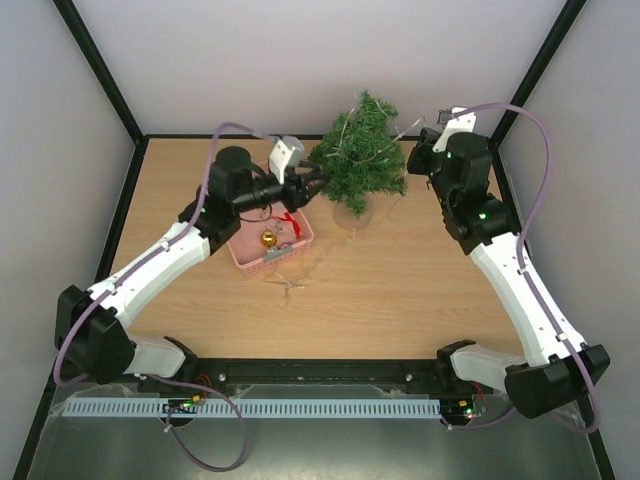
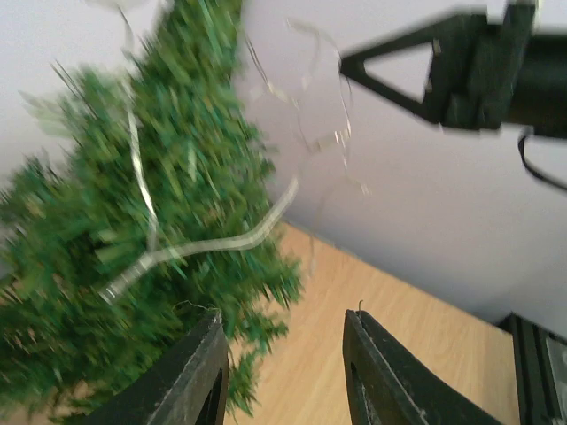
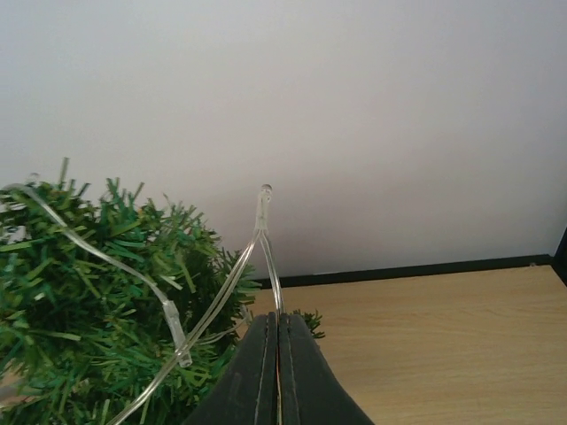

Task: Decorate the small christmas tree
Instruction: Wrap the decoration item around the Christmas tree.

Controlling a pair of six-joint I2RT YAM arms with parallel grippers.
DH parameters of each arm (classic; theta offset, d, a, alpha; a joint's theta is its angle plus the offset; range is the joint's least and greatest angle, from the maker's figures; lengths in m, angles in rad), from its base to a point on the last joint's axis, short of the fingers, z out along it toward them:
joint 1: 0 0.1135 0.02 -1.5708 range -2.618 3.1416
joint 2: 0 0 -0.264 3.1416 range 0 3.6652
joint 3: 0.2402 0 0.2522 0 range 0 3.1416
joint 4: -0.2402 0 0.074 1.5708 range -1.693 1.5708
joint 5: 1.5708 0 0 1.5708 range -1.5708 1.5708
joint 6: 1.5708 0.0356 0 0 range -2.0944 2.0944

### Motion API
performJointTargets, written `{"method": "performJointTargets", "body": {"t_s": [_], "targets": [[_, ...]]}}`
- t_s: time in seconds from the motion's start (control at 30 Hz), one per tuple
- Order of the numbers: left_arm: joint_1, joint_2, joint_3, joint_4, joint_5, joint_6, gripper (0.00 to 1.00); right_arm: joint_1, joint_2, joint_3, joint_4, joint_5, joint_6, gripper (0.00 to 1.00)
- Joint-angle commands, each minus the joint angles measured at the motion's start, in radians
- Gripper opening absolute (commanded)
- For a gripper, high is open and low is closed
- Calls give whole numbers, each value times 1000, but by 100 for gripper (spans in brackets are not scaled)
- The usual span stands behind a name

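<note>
1. At the tree's lower left side: left gripper (image 2: 283, 323) is partly open, with bare table showing in the gap between its fingers (image 2: 197, 376). It holds nothing. The inner finger is just beside the lowest branches; can't tell whether it touches them, because the left wrist view is blurred.
2. At the tree's right side, near the back wall: right gripper (image 3: 277, 320) is closed fully, pinching a loop of the clear light string (image 3: 262, 212). One small bulb stands up just above the fingertips.
3. From that pinch the light string runs left into the needles and drapes across the branches.
4. The small christmas tree (image 1: 358, 165) stands on its round pale base (image 1: 352, 215) at the back centre of the table (image 1: 400, 290), between the two grippers. Its long axis is about vertical with the tip up. In the top view the tip reads toward the back wall; any slight lean can't be judged.
5. A pink basket (image 1: 245, 262) sits just left of the base, under the left wrist, with a gold bauble (image 1: 267, 239) inside.
6. A loose pale strand (image 1: 290, 285) lies on the table in front of the pink basket.
</note>
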Motion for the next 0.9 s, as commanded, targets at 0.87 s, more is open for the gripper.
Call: {"method": "performJointTargets", "body": {"t_s": [0.87], "targets": [[-270, 388, -224, 122, -564, 409, 35, -71, 16, -53, 13, -119, 73, 2]]}}
